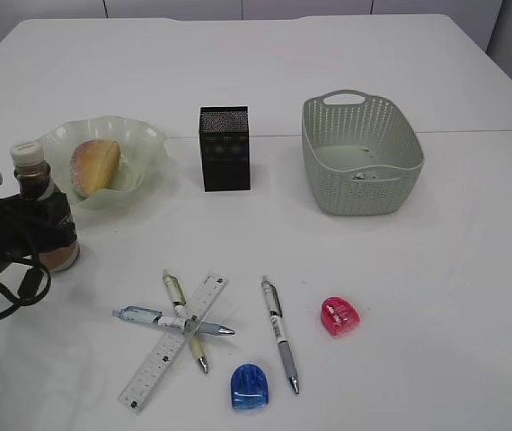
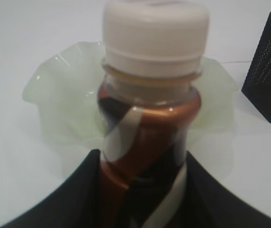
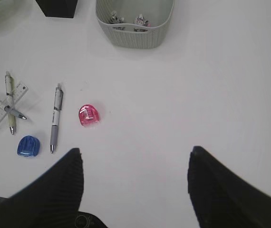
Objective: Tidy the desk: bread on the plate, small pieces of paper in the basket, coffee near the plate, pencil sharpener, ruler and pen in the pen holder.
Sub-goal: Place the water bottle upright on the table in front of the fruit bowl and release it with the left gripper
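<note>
Blue translucent pencil sharpener (image 1: 251, 386) sits nearest the worktop's front edge, beside a clear ruler (image 1: 174, 341) crossed by pens. By the left edge, the left tool (image 1: 24, 235) is clenched around a brown white-capped coffee bottle (image 1: 40, 208), just beside the pale green ruffled plate (image 1: 153, 153) holding bread (image 1: 94, 166). Right tool (image 3: 134, 159) hangs spread wide, holding nothing.

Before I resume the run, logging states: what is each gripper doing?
Left gripper: closed on the coffee bottle, beside the plate.
Right gripper: open, holding nothing.

bread (image 1: 93, 167) on plate (image 1: 145, 144), upright coffee (image 1: 39, 205) beside it, pens (image 1: 278, 331) loose
</note>
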Available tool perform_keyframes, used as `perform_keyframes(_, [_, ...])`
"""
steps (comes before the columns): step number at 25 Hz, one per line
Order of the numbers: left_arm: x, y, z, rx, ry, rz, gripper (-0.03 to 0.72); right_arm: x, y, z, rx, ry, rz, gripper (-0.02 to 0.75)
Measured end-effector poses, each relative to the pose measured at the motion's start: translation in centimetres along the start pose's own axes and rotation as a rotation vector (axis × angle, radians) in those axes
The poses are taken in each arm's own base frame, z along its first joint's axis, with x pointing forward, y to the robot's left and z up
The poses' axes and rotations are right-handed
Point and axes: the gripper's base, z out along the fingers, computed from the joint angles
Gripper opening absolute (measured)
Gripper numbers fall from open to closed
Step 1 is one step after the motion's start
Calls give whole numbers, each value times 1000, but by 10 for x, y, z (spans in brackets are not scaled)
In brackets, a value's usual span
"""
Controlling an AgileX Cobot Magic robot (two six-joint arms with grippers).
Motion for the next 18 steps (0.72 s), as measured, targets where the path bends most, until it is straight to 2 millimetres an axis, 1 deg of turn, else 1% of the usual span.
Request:
perform_keyframes(4, [1, 0, 1, 0, -7, -4, 335, 0, 0, 0, 1, 0, 0, 504])
perform_keyframes(7, [1, 0, 1, 0, -7, -6, 393, 0, 0, 0, 1, 0, 0, 504])
perform_keyframes(10, [1, 0, 1, 0, -7, -8, 470, 0, 0, 0, 1, 0, 0, 503])
perform_keyframes(13, [2, 0, 0, 0, -5, -8, 491, 0, 0, 0, 1, 0, 0, 503])
perform_keyframes(18, [1, 1, -8, -1, 3, -8, 503, 0, 0, 0, 1, 0, 0, 504])
